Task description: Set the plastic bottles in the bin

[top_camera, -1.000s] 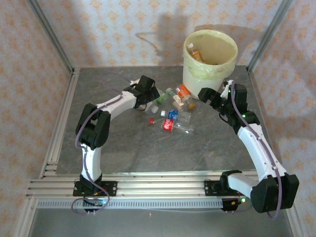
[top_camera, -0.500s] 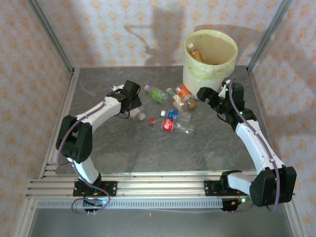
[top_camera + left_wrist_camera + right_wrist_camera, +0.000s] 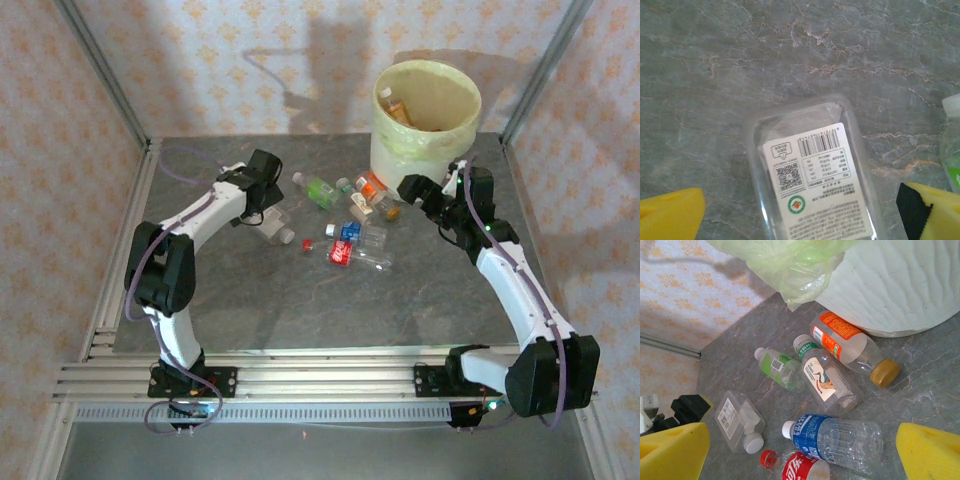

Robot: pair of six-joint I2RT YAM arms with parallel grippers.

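Several small plastic bottles (image 3: 345, 232) are lying clustered just near-left of the large cream-white bag-lined bin (image 3: 425, 160), and the left gripper (image 3: 800, 214), jaws spread wide, is hovering astride a clear flat white-labelled bottle (image 3: 810, 165) at the cluster's left edge, so lowering and closing is likely coming next, while the right gripper (image 3: 802, 450) is hanging equally wide beside the bin.

the left gripper (image 3: 258, 198) has pulled back leftward from the bottle pile. a clear white-capped bottle (image 3: 272, 226) now lies further left, apart from the pile. the green-label bottle (image 3: 316, 188) the gripper covered is now exposed.
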